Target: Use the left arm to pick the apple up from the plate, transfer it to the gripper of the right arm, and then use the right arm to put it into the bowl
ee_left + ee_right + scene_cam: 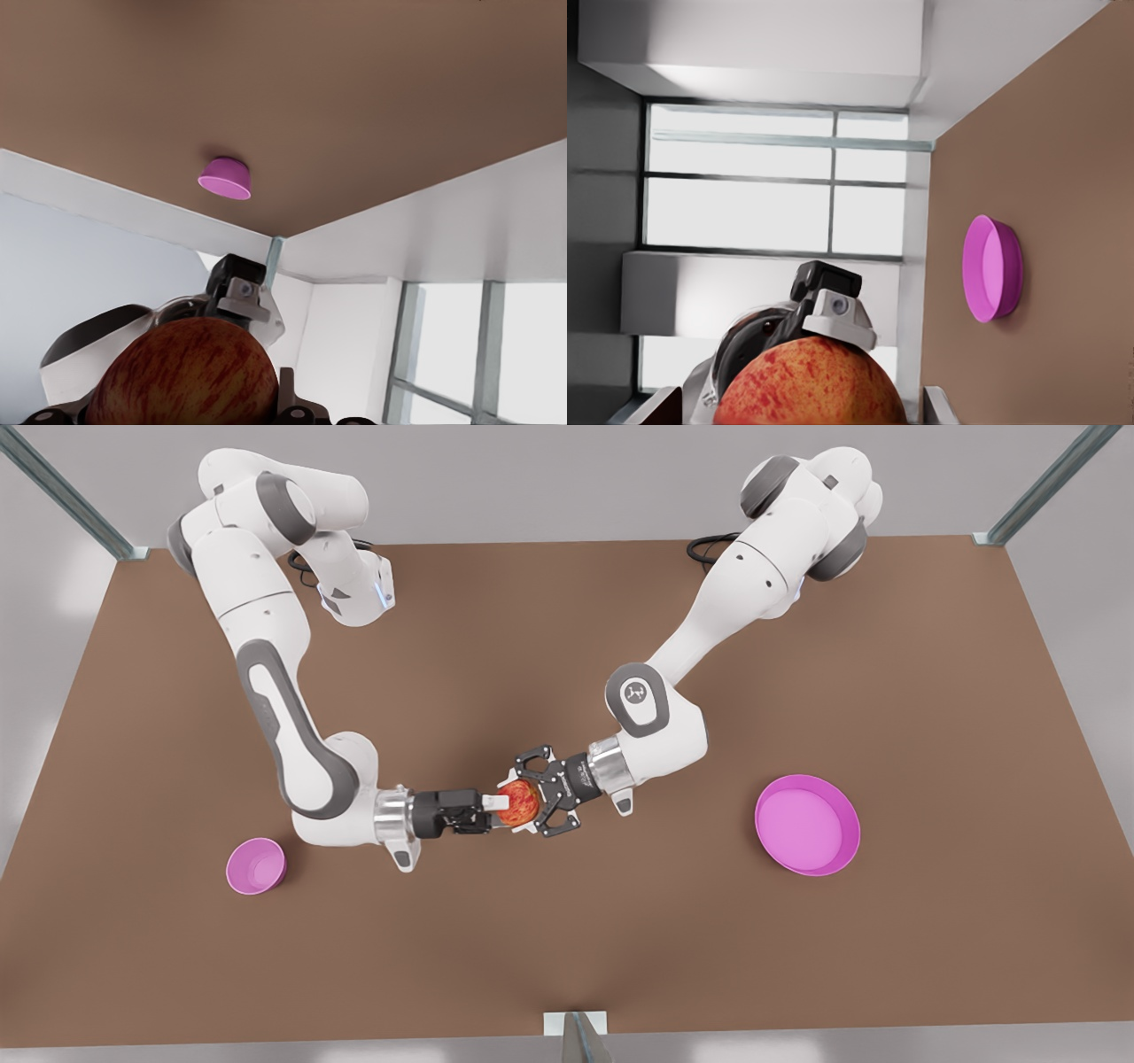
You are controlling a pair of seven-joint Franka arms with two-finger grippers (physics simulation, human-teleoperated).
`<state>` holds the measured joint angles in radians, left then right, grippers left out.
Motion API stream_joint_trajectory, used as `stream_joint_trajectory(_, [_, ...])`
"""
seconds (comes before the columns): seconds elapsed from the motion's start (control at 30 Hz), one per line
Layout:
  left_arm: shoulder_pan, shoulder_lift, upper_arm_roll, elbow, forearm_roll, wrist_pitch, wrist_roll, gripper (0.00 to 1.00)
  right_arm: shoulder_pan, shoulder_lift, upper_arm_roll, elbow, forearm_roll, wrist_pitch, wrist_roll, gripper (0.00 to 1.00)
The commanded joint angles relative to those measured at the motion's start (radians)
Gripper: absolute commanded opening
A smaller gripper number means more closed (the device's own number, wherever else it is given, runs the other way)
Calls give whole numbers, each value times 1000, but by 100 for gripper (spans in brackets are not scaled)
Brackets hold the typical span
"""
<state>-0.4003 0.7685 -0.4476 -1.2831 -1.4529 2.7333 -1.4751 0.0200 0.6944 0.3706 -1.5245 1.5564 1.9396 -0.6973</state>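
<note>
Right gripper point(498, 804), on the arm at the front view's left: open around the apple point(518, 803), one white pad lying over its top; the lower finger is hidden beneath the fruit.

Left gripper point(532, 806) meets it from 3 o'clock, black linkage jaws closed on the apple.

Apple is mottled red-yellow and held above the brown matte table point(567, 957). Both wrist views cut it off at the frame edge.

Bowl point(255, 865), small, deep and magenta, sits near 9 o'clock of the apple. The left wrist view shows its outer wall point(225, 178).

Plate point(846, 815), wide and shallow, lies at 3 o'clock. The right wrist view shows it at a slant.
</note>
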Motion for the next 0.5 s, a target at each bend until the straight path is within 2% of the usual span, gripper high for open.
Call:
stream_joint_trajectory(0.0, [0,-2,0,1,0,8,-119,69,3,7,1,-2,7,12,-234,100])
stream_joint_trajectory(0.37, [1,-2,0,-1,0,6,-120,71,9,2,41,-17,36,32,-203,100])
stream_joint_trajectory(0.4, [3,-2,0,-1,0,6,-120,71,11,0,41,-17,40,38,-203,84])
stream_joint_trajectory(0.43, [3,-2,0,-2,0,6,-120,71,11,0,41,-17,42,39,-203,63])
stream_joint_trajectory(0.47, [3,-3,0,-2,0,6,-120,71,11,0,41,-17,42,39,-203,54])
